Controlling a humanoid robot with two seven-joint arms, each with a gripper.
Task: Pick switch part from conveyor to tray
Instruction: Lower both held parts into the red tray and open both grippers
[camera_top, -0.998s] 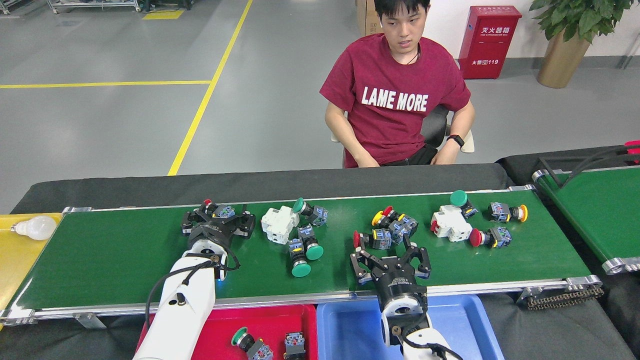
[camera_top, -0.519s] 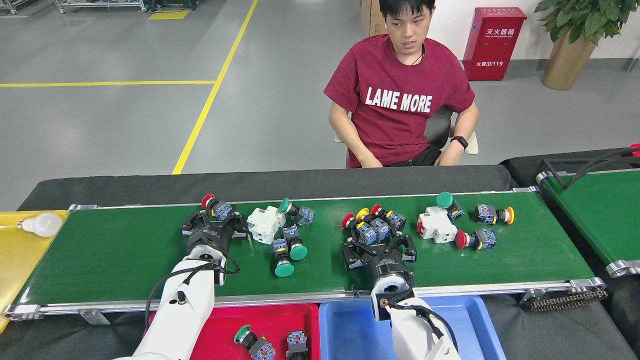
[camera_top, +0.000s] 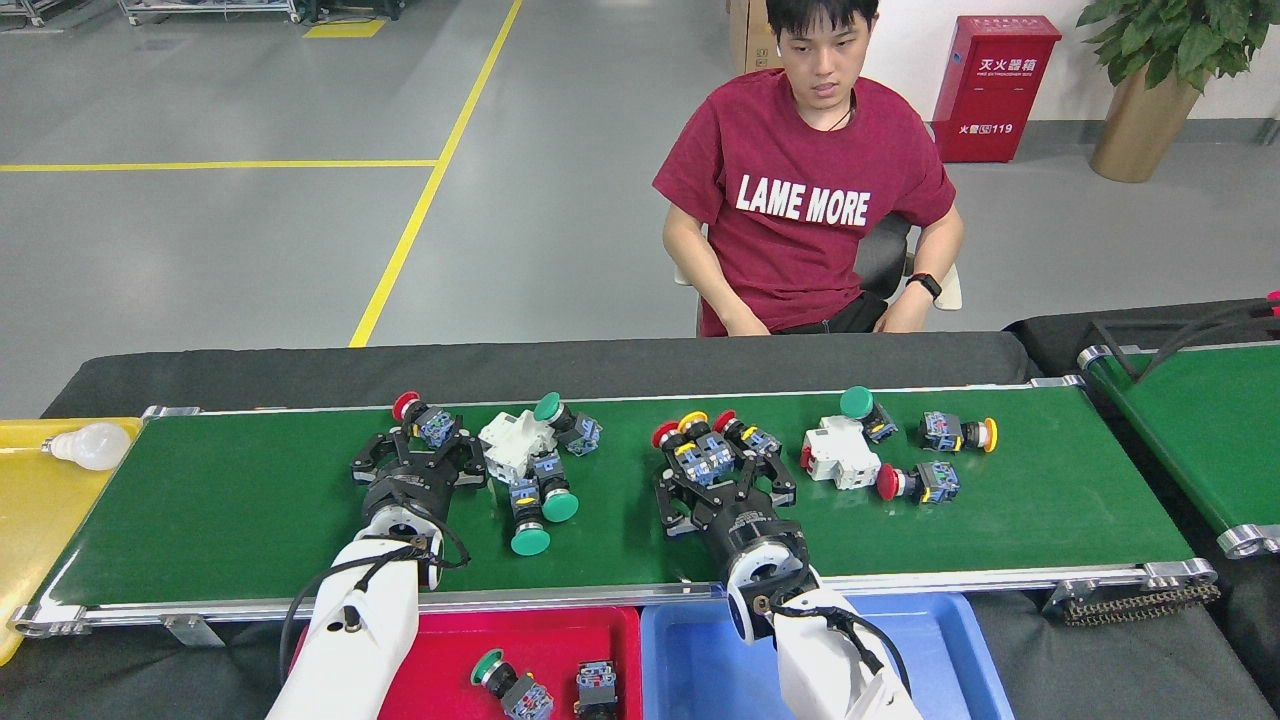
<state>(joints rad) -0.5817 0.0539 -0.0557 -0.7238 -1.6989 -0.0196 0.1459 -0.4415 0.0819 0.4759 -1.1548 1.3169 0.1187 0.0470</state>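
Observation:
The conveyor (camera_top: 250, 500) carries several switch parts. My left gripper (camera_top: 418, 458) is closing on a red-capped switch part (camera_top: 422, 421) that lies at its fingertips. Beside it are a white breaker (camera_top: 512, 445) and green-capped parts (camera_top: 540, 500). My right gripper (camera_top: 726, 480) is closing on the near side of a cluster of red- and yellow-capped switch parts (camera_top: 700, 448); whether it touches them I cannot tell. The red tray (camera_top: 450, 640) at the near edge holds two switch parts (camera_top: 510, 688).
A blue tray (camera_top: 980, 670) stands right of the red one. A yellow tray (camera_top: 30, 520) with a bulb (camera_top: 90, 445) is at the left. More parts (camera_top: 900, 450) lie to the right. A person (camera_top: 810, 200) sits behind. A second belt (camera_top: 1200, 420) is at the right.
The parts on the belt have drifted left. My right gripper has moved forward and left onto the red and yellow cluster. My left gripper has shifted slightly left with the red-capped part.

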